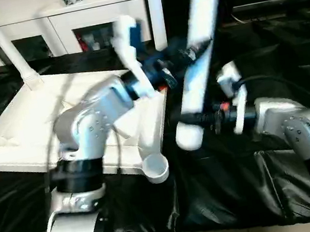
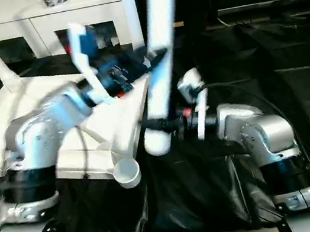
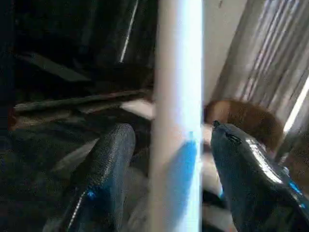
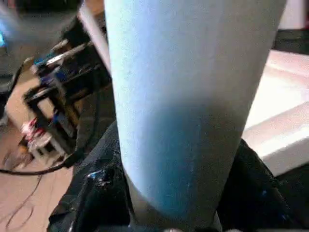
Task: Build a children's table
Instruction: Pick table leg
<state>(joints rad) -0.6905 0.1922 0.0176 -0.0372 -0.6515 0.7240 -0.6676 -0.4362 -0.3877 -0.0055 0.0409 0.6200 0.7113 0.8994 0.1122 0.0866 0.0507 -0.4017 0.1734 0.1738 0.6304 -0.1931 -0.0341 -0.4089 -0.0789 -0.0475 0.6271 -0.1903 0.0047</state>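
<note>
White table leg (image 1: pixel 199 42) upright between both grippers — right gripper (image 1: pixel 203 118) jaws clamped on lower end near flared foot; left gripper (image 3: pixel 166 159) jaws straddle shaft higher up, gaps showing each side. Tabletop (image 1: pixel 29 120) upside down on desk, left of leg.

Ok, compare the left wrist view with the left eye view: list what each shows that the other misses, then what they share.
Left wrist view: the left claw is open, its fingers clear of the held leg on both sides, with a curtain behind.
Left eye view: the upturned tabletop, a fitted leg standing at its far corner, an empty corner socket, the white cabinet, and the right claw shut on the held leg near its flared end.
Shared: the held leg, with the left claw around it.
</note>
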